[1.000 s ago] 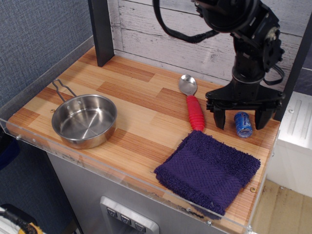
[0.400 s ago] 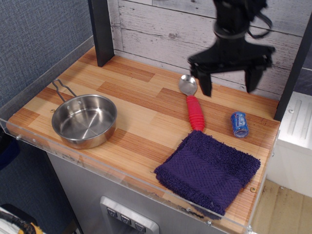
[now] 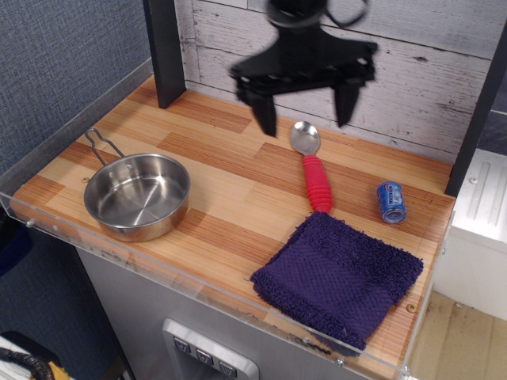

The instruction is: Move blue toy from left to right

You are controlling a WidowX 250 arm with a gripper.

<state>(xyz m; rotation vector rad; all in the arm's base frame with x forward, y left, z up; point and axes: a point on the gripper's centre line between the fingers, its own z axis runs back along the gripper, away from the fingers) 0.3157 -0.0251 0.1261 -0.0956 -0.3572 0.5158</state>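
Observation:
The blue toy (image 3: 391,201), a tiny blue can with a pale label band, lies on its side on the wooden table (image 3: 222,170) at the far right, near the back edge. My gripper (image 3: 305,111) hangs high above the table's back middle, over the spoon's bowl, well left of the can. Its two black fingers (image 3: 265,115) are spread wide and hold nothing.
A spoon (image 3: 311,165) with a red handle lies in the middle right. A dark purple towel (image 3: 338,277) lies at the front right. A steel pan (image 3: 136,195) sits at the left. A dark post (image 3: 164,51) stands at the back left.
My gripper has let go of the can, risen from around it and swung left across the back of the table. The can stays at the right.

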